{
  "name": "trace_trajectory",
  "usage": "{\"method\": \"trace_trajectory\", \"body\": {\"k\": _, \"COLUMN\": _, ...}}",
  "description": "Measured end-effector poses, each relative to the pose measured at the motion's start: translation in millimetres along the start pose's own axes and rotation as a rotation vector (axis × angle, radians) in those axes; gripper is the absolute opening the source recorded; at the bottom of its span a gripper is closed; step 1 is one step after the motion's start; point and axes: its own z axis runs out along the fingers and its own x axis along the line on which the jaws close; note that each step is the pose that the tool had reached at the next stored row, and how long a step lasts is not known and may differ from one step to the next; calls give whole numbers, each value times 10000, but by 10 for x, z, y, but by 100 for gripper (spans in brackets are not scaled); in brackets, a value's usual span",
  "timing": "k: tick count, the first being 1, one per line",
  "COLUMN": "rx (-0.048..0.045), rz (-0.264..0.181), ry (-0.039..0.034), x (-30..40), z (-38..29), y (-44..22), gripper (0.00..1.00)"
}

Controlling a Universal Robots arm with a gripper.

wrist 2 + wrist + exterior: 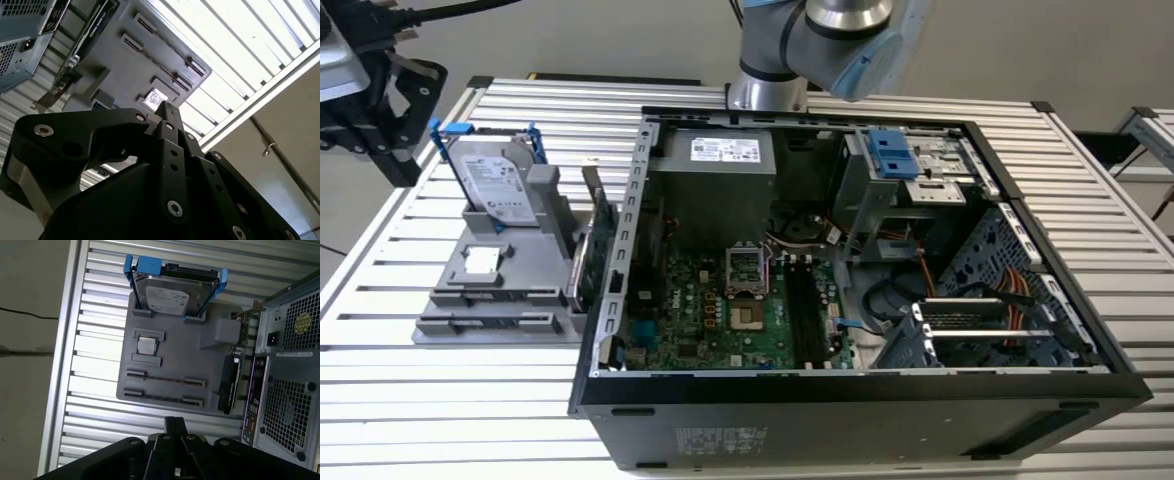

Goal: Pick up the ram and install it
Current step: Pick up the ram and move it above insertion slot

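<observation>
Item: ram (165, 381), thin dark stick, slotted in grey moulded tray (185, 360) at 9 o'clock of black open computer case (854, 420), exterior view. Black gripper (175, 421) above tray, fingers together, empty. Advice: part fingers, square across the stick's middle.

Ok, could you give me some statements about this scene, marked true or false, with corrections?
1. The silver hard drive with blue rails stands in the grey plastic parts holder. True.
2. The black pincer grips the ram, a thin dark circuit stick. False: the pincer is empty; the ram sits in a holder slot.
3. The black computer case is open, showing its green motherboard. True.
4. The pincer is inside the case. False: it hangs outside, near the holder.
5. The green expansion card lies flat inside the case. False: it stands on edge in the holder.
</observation>
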Motion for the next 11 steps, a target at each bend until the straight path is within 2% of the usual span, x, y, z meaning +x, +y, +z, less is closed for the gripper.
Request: {"method": "trace_trajectory", "body": {"k": 11, "rx": -23, "rz": -1217, "ry": 59, "x": 0, "z": 0, "y": 0, "gripper": 0}}
